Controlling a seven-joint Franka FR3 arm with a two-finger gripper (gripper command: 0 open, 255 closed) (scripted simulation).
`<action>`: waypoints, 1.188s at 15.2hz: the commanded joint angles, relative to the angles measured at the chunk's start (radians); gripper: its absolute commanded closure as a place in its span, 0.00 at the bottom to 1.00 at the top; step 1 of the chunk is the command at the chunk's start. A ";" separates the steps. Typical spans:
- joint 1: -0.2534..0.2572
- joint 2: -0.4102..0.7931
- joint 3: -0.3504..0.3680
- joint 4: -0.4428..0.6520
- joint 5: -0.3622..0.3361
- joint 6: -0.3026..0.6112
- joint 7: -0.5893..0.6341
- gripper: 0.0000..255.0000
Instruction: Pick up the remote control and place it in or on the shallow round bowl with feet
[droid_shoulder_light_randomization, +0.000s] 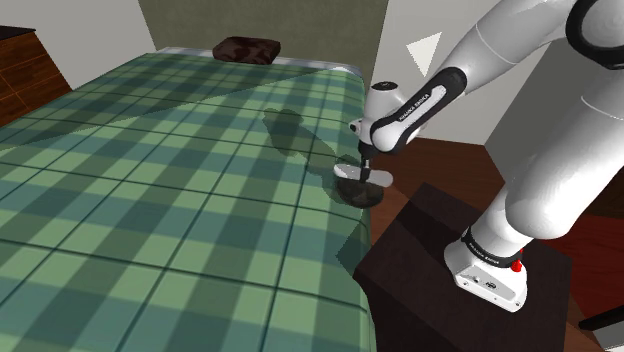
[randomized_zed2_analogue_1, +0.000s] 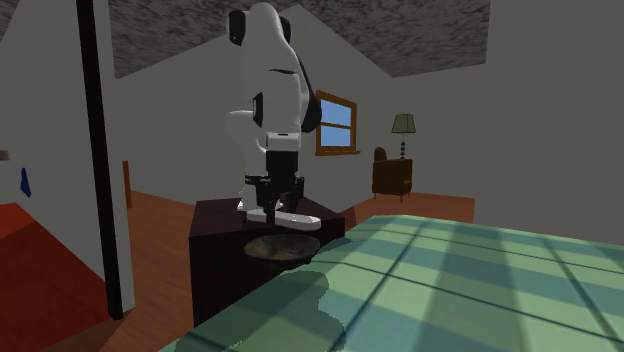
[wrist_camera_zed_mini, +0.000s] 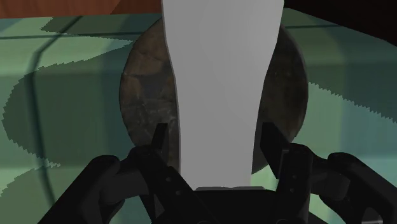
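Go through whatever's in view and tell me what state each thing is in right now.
remote control: clasped by the gripper, hanging over the bowl
gripper: shut on the remote control
bowl: upright on the bed, empty

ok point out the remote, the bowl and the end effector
remote control (wrist_camera_zed_mini: 222, 76), wrist view, middle of its pale body
round bowl (wrist_camera_zed_mini: 143, 95), wrist view, its dark mottled inside
end effector (wrist_camera_zed_mini: 215, 135), wrist view, midway between its fingertips
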 joint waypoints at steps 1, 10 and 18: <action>0.000 0.029 0.000 -0.003 0.002 0.033 0.000 1.00; -0.002 0.166 0.004 0.006 0.013 0.160 -0.006 1.00; -0.002 0.166 0.005 0.006 0.013 0.160 -0.006 0.00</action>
